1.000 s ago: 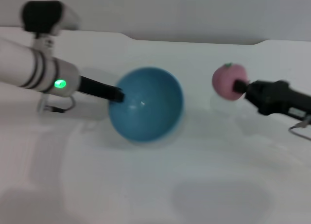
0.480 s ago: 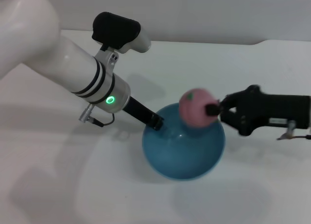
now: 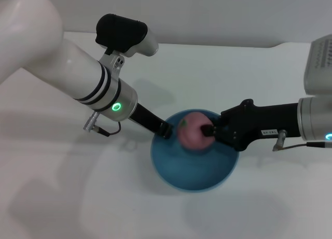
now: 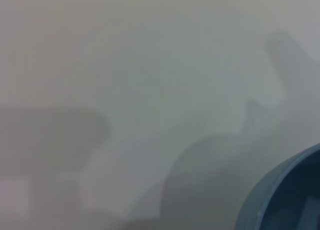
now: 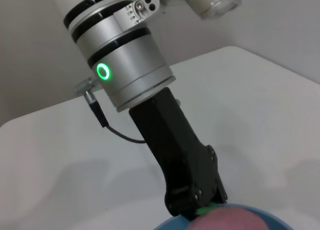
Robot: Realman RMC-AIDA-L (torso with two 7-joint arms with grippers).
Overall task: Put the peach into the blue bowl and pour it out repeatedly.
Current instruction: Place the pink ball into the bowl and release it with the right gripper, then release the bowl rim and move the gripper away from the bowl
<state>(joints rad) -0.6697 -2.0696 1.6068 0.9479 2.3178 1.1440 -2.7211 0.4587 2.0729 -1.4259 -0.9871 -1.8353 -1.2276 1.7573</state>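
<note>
The blue bowl sits upright on the white table in the head view. My left gripper is shut on its left rim. The pink peach hangs just inside the bowl's upper opening, pinched from the right by my right gripper. In the right wrist view, the top of the peach shows at the edge, with a sliver of the bowl's rim and my left gripper clamped there. The left wrist view catches only an edge of the bowl.
The white table spreads around the bowl, with its back edge against a grey wall. My left arm's white and silver forearm reaches in diagonally from the upper left; the right arm's black link comes in from the right.
The bowl moved from centre-left to centre-right and lower, with the left arm swinging in. The right gripper carried the peach leftward and down, from beside the bowl to inside its mouth.
</note>
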